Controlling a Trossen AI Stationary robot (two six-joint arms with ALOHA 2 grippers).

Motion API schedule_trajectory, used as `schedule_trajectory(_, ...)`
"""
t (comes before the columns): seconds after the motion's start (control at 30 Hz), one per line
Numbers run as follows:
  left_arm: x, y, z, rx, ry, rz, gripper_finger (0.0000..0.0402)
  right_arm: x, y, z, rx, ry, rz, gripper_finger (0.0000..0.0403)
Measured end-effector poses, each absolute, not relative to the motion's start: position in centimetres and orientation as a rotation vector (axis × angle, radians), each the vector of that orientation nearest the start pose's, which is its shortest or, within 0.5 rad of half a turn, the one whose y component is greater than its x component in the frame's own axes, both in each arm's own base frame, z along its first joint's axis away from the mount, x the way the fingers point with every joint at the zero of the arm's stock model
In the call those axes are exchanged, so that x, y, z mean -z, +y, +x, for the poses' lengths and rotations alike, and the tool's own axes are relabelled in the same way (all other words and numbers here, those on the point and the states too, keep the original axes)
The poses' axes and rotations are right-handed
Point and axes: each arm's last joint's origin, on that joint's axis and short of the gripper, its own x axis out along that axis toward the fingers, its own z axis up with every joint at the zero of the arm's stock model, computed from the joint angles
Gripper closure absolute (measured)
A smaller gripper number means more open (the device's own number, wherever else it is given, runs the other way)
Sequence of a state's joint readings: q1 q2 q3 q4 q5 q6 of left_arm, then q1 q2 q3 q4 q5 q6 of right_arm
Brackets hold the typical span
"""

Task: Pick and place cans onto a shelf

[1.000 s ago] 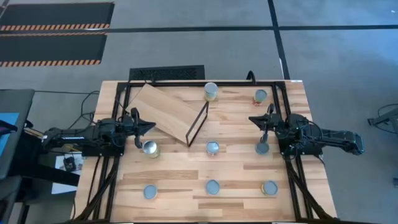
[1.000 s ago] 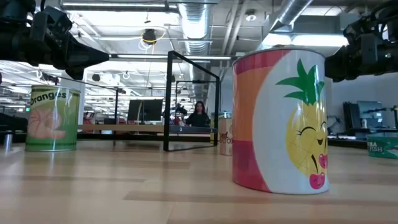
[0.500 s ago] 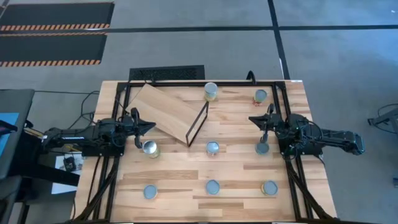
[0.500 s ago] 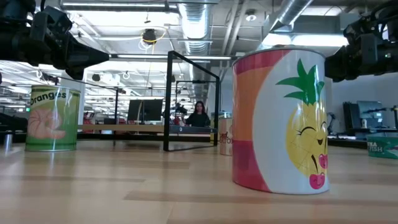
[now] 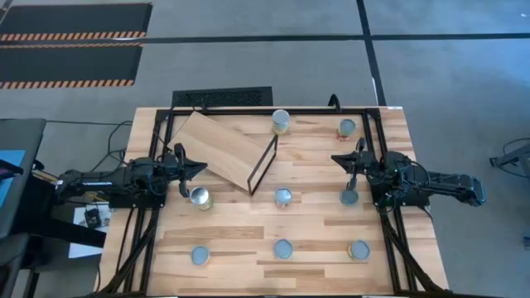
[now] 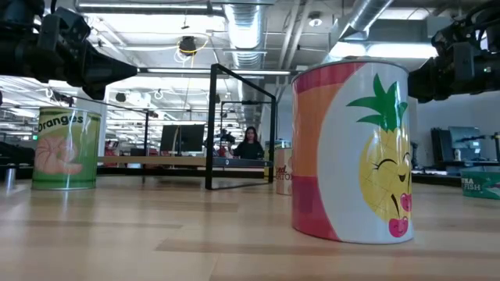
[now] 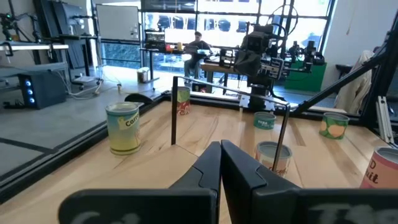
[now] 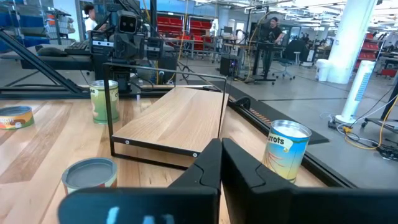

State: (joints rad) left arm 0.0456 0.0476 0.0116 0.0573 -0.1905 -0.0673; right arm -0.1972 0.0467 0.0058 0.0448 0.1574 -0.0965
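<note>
Butcher-block tabletop [image 5: 248, 236] at the middle of the high view, ringed by a black frame, carrying everything. Next in size, plywood shelf [image 5: 222, 147], tilted, toward eleven o'clock from the table's centre, with its thin black frame [image 5: 264, 164] at the end nearer the centre. Bare board: no can on it, so by the look of things nothing placed yet and the whole job left to do.

Left arm at nine o'clock, left gripper [image 5: 199, 168] pointing inward just beside the shelf's near corner, fingers pressed together on nothing, as seen in its own wrist view [image 7: 219, 163]. Right arm at three o'clock, right gripper [image 5: 338, 159] likewise pinched together and empty [image 8: 220, 163].

Eight cans counted from above, all upright on the tabletop:
- yellow-green can [image 5: 281, 122] at twelve o'clock, at the far edge
- orange-red can [image 5: 346, 128] at one o'clock
- silvery-topped can [image 5: 199, 197] just beside the left gripper, at nine o'clock
- centre can [image 5: 282, 197], just past the shelf's black frame
- can [image 5: 349, 197] at three o'clock, close under the right arm
- three along the near edge: seven o'clock [image 5: 199, 256], six o'clock [image 5: 283, 248], five o'clock [image 5: 358, 249]

In the low view, pineapple can [image 6: 351, 152] looming nearest, "Oranges" can [image 6: 67, 148] farther off.

Likely first picks, judging by closeness: the can beside each gripper.
</note>
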Motion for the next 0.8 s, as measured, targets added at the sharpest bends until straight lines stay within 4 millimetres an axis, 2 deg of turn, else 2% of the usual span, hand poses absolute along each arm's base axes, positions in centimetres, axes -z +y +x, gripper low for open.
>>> schedule_trajectory(0.13,-17.2,1.0,9.9,-0.234,-0.062,-0.075,0.0402,-16.6,-2.4,9.7,0.354,0.013,-0.096,0.0375)
schedule_trajectory(0.2,-17.5,1.0,9.9,-0.226,-0.096,-0.140,0.0402,-16.6,-2.4,9.7,0.355,0.013,-0.096,0.0375)
schedule_trajectory(0.3,-18.6,1.0,9.7,-0.225,-0.214,-0.197,0.0401,-16.6,-2.4,9.7,0.354,0.013,-0.095,0.0374)
schedule_trajectory(0.37,-19.5,0.9,9.6,-0.157,-0.305,-0.191,0.0401,-16.6,-2.4,9.7,0.354,0.013,-0.096,0.0374)
schedule_trajectory(0.47,-20.7,0.4,9.4,-0.013,-0.331,-0.198,0.0402,-16.6,-2.4,9.7,0.355,0.013,-0.095,0.0375)
schedule_trajectory(0.57,-21.8,0.4,9.6,-0.055,-0.273,-0.232,0.0401,-16.6,-2.4,9.7,0.355,0.013,-0.095,0.0375)
schedule_trajectory(0.8,-23.9,-0.2,11.7,-0.110,0.078,-0.221,0.0401,-16.6,-2.4,9.7,0.355,0.013,-0.096,0.0374)
